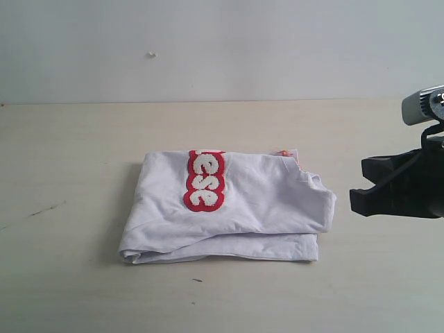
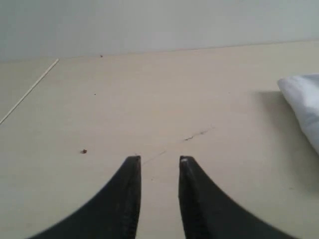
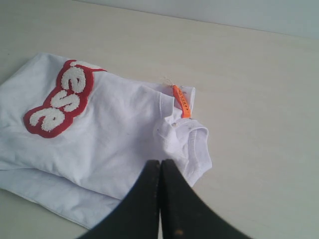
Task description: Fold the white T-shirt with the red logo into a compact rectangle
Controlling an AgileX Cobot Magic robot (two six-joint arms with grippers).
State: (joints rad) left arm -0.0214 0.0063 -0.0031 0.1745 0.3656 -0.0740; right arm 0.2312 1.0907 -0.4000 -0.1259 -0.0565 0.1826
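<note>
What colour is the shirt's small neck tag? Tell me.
Orange; the neck tag on the white T-shirt shows best in the right wrist view.

The red logo (image 1: pixel 205 180) on the white T-shirt (image 1: pixel 257 201) shows fuzzy white letters, apparently "ese".

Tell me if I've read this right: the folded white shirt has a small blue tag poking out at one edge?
Not quite. The tag is orange, not blue; the right wrist view shows it clearly. The rest holds: the white T-shirt is folded, and the tag pokes out at one edge.
</note>
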